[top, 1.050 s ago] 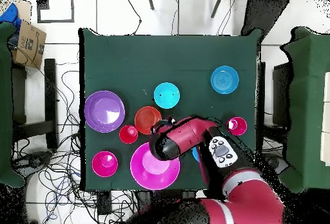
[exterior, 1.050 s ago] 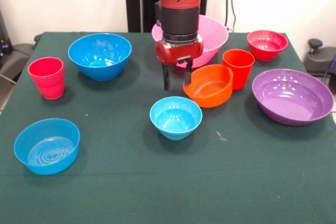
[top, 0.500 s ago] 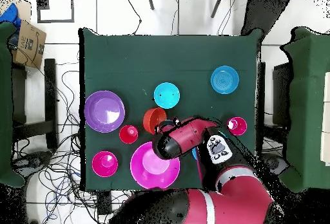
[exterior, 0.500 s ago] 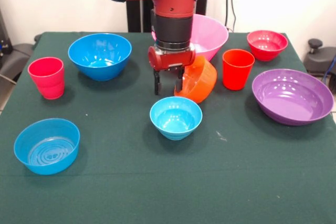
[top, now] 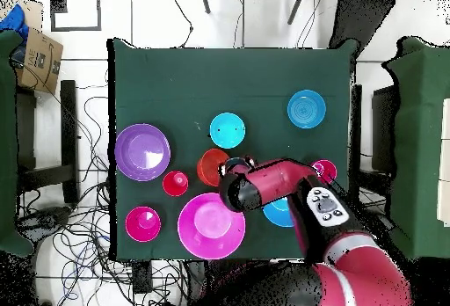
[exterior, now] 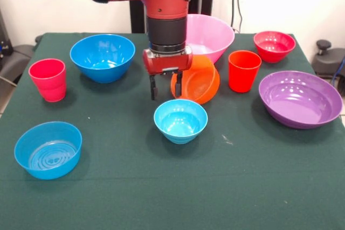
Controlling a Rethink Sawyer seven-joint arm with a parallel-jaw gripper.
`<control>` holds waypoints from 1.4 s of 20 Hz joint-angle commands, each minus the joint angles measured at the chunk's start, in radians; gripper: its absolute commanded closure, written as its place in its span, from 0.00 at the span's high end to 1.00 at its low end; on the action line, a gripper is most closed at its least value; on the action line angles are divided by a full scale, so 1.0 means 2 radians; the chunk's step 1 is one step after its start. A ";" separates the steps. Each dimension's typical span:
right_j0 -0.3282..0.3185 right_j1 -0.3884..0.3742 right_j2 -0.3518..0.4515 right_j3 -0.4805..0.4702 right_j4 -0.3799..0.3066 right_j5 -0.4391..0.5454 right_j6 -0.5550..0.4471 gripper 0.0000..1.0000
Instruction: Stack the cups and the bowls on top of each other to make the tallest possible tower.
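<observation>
The pincer was open and pushing against the orange bowl, which was tipped on its side on the tabletop, just behind the light-blue bowl. Not held, it looked liable to slip and land crooked.

The arm is running off the top edge in the front view and covering part of the pink bowl behind it. In the overhead view the arm is hiding most of the deep blue bowl, part of the pink cup, and the gripper. In the front view one gripper finger is in front of the orange bowl.
</observation>
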 commanded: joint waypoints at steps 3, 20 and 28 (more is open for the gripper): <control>-0.036 -0.020 0.101 0.033 0.030 0.103 -0.070 1.00; -0.078 0.044 0.159 0.015 -0.001 0.152 -0.109 1.00; -0.076 0.067 0.155 -0.005 -0.026 0.140 -0.107 1.00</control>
